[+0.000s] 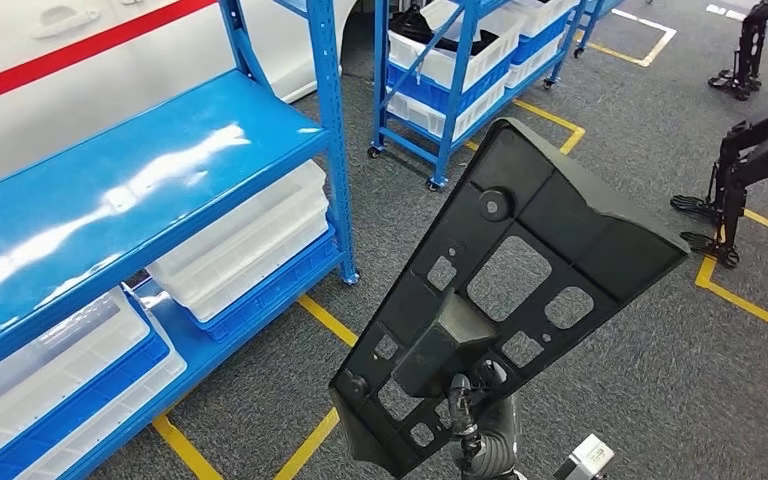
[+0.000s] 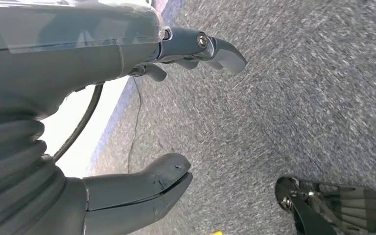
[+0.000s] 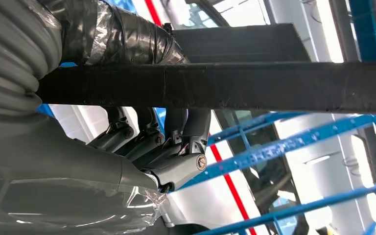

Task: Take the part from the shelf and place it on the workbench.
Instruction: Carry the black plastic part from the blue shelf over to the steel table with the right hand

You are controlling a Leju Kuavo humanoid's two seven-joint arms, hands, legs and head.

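Note:
A large flat black plastic part (image 1: 515,270) with several cut-outs hangs tilted in the air over the grey floor, right of the blue shelf (image 1: 130,180). My right hand (image 1: 475,425) grips its lower end from below. In the right wrist view the part's edge (image 3: 254,88) crosses as a dark bar, and the fingers (image 3: 176,142) of my right hand (image 3: 142,147) wrap around it. My left hand (image 2: 176,112) hangs over grey carpet with thumb and fingers apart, holding nothing.
The blue shelf's top board is bare and glossy; white bins (image 1: 250,240) sit on its lower levels. A second blue wheeled rack (image 1: 460,70) with white bins stands behind. Yellow floor lines (image 1: 330,320) mark the carpet. Dark robot legs (image 1: 750,160) are at the right.

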